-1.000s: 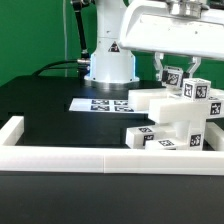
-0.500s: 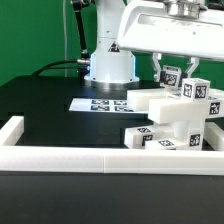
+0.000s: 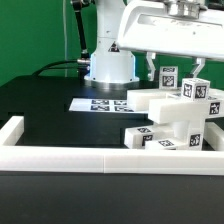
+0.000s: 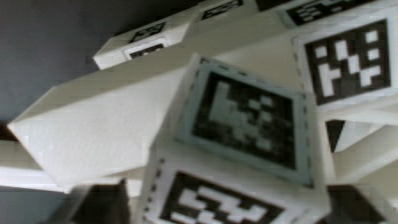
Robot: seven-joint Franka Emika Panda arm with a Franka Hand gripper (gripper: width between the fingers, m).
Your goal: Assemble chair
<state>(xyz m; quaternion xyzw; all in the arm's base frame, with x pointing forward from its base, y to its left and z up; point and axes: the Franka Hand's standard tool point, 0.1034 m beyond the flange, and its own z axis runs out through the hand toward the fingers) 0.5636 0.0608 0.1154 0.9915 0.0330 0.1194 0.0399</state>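
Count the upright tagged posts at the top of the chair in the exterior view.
2: one post between the gripper's fingers, another just to the exterior view's right of it. More may be hidden.

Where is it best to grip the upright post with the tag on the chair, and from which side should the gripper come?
Probably the top end of the upright post, approached from straight above. It stands nearly vertical above the other chair pieces, so its upper end is free, while lower down the neighbouring blocks crowd it. The gripper hangs over it with jaws apart, one finger on each flat side.
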